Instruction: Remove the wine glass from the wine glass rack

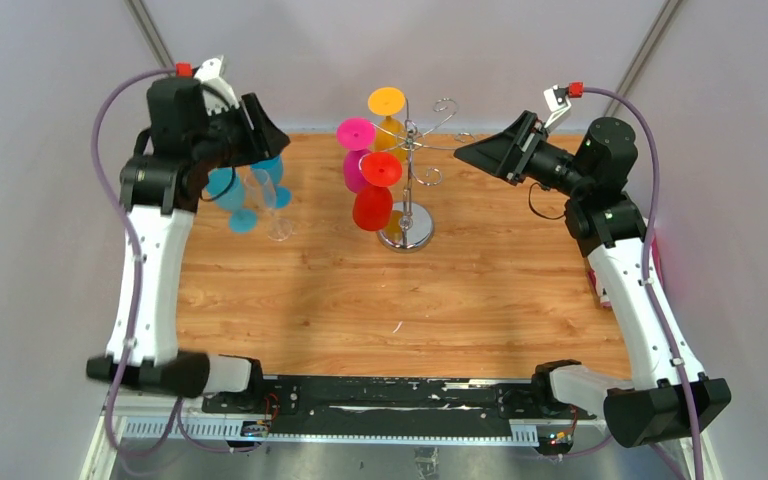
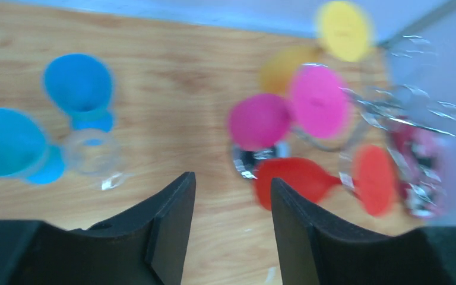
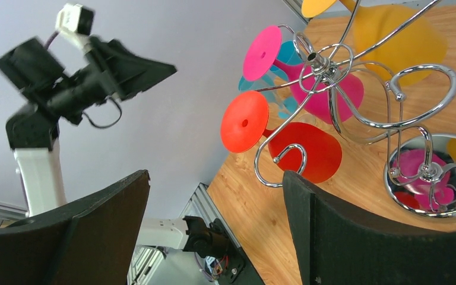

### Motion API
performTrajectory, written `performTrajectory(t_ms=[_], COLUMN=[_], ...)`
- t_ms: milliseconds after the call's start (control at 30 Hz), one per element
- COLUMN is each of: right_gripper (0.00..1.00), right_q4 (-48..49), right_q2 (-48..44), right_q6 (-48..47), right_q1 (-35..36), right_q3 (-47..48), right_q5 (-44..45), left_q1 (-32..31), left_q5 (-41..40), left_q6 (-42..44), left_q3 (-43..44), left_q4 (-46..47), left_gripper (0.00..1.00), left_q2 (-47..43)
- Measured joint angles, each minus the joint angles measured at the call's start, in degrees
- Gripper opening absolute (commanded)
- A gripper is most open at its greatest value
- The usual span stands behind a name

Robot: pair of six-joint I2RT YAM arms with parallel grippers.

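The chrome wine glass rack point(image 1: 415, 190) stands at the table's back centre. A red glass point(image 1: 374, 190), a pink glass point(image 1: 354, 150) and an orange glass point(image 1: 388, 118) hang upside down from its curled arms. In the right wrist view the rack point(image 3: 356, 89) shows close up with the red glass point(image 3: 297, 148) on a lower curl. My left gripper point(image 1: 270, 135) is open and empty, high above two blue glasses point(image 1: 235, 195) and a clear glass point(image 1: 270, 205) that stand on the table. My right gripper point(image 1: 475, 152) is open and empty, just right of the rack's arms.
The wooden table point(image 1: 410, 300) lies between grey walls. In the left wrist view the blue glasses point(image 2: 77, 83) and the clear glass point(image 2: 92, 151) are at the left, and the rack's glasses are at the right, blurred.
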Motion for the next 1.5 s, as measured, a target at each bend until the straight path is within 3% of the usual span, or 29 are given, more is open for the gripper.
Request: performTrajectory(t_ms=[133,267,433,700,1033,1100,1233,1300,1500], right_gripper=[0.87,0.87,0.87,0.86,0.85,0.85,0.85,0.85,0.84], right_q4=[0.0,-0.87,-1.99,-2.05,-2.05,-2.05,-2.05,-2.05,-1.9], right_q2=[0.0,-0.11,-0.13,0.24,1.22,1.42,1.73,1.81,2.27], right_q6=[-0.28,-1.57,-2.99,-3.26,-3.28,-3.28,-3.28,-3.26,-3.06], right_q1=[0.0,0.0,0.0,0.0,-0.22,-0.31,-0.48,-0.48,-0.52], right_q3=[0.0,0.09,1.62,2.32,2.32,2.32,2.32,2.32,2.16], right_q5=[0.0,0.26,1.07,1.11,1.14,1.11,1.16,1.16,1.25], left_q1=[-2.51,-3.43,-4.28,-4.92,-5.33,-5.49,-5.66,-5.68,-5.7], left_q5=[11.21,18.18,19.21,17.97,17.99,18.01,18.18,18.23,18.6], left_q6=[-9.77,-18.18,-21.38,-21.64,-23.43,-24.17,-25.0,-25.44,-25.94], left_q3=[-18.4,-28.28,-30.21,-32.46,-32.96,-32.96,-32.94,-32.87,-32.83], left_q4=[17.57,32.02,39.76,41.13,46.75,48.28,50.07,50.6,52.28], left_gripper=[0.6,0.62,0.64,0.64,0.64,0.61,0.34,0.27,0.24], left_q2=[-15.61,-22.14,-17.97,-5.16,-1.27,-0.63,0.24,0.68,1.4])
